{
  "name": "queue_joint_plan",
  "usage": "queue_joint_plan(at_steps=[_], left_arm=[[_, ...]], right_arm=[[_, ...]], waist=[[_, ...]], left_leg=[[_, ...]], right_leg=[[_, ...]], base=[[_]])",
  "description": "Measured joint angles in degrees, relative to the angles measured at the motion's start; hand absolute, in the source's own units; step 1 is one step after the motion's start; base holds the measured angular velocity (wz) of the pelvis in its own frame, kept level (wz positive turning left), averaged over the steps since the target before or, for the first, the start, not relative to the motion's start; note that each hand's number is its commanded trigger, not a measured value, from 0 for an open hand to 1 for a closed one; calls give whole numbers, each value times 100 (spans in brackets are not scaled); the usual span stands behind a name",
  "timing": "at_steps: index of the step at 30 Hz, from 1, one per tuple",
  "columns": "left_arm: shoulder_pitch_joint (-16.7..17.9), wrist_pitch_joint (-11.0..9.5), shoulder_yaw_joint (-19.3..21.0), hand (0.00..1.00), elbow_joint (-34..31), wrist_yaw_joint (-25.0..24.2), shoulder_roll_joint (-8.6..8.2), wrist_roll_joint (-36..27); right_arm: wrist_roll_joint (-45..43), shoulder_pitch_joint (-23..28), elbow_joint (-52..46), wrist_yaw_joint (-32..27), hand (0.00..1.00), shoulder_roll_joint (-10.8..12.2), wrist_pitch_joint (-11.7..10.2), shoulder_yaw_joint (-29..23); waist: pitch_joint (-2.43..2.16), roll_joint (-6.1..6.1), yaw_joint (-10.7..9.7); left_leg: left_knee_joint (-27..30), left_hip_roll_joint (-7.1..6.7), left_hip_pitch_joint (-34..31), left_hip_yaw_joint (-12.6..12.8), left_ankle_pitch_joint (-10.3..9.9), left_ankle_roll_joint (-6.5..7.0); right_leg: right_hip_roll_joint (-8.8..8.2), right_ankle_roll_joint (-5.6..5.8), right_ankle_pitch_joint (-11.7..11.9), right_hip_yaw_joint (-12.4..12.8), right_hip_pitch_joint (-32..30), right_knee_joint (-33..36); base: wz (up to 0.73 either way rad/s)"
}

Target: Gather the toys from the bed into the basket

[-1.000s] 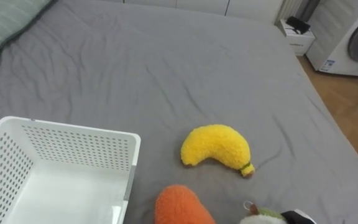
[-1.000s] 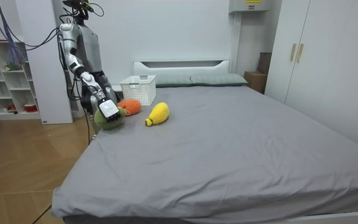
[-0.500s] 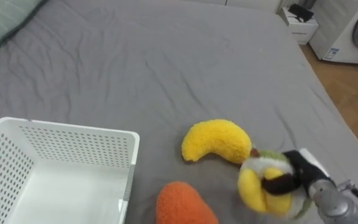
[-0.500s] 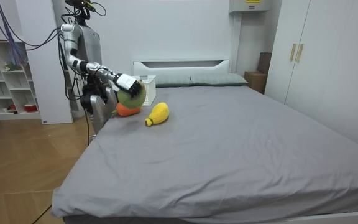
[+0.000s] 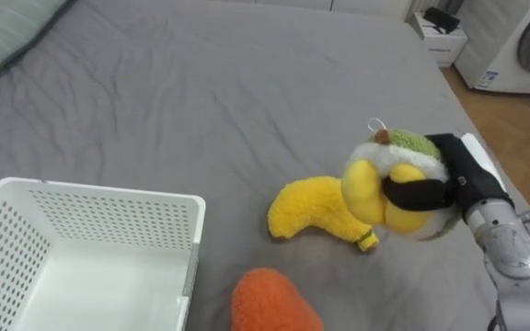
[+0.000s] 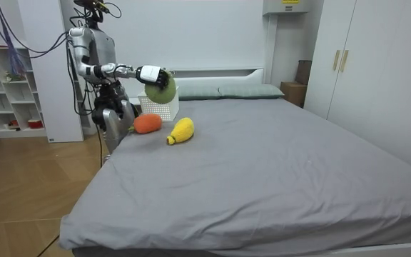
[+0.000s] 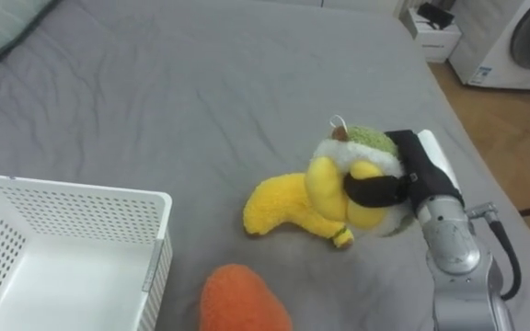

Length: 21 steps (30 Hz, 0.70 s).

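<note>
Right hand [image 5: 463,175] grips one green-and-yellow plush toy [image 5: 375,188]. On the bed [image 5: 201,92]: one banana plush [image 5: 311,211], one orange plush [image 5: 270,303], one white basket [image 5: 99,198]

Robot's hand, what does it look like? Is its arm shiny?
The right hand is black with a white panel along its back. Its fingers are black too. Yes, the arm is shiny silver metal, rounded at the wrist, with a thin dark cable beside it.

Saw grey, creased bed [image 5: 201,92] | found white basket [image 5: 109,195] at near left | found banana [image 5: 306,213] right of basket, apart | found orange toy [image 5: 274,303] nearer, touching neither | found green pillow [image 5: 7,32] far left
</note>
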Motion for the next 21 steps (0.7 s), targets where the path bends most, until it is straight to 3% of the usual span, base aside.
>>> queue_joint_plan(at_steps=[7,11,15,21], left_arm=[[-118,-22,-169,0,-15,22,19,6],[-298,-26,-256,0,-32,33,26,1],[-420,-41,-377,0,-32,19,20,-2],[-537,-63,-513,0,-32,-7,35,-8]], right_arm=[[66,-617,-38,96,100,1,55,546],[-57,-774,-155,218,100,1,81,1073],[-144,-1016,-154,378,100,2,96,1381],[40,-1422,-73,424,100,16,154,1728]], waist=[[17,-37,216],[39,-123,457],[49,-114,690],[67,-115,871]], left_leg=[[-6,4,-26,-16,0,0],[14,-5,-86,-125,0,0],[13,-8,-117,-190,2,2],[22,-13,-168,-309,8,-4]], right_leg=[[8,0,0,-7,-4,-7],[1,-1,1,-99,8,-35],[-12,-1,1,-199,4,-30],[-21,-1,1,-350,4,-44]], base=[[2],[12],[9],[10]])
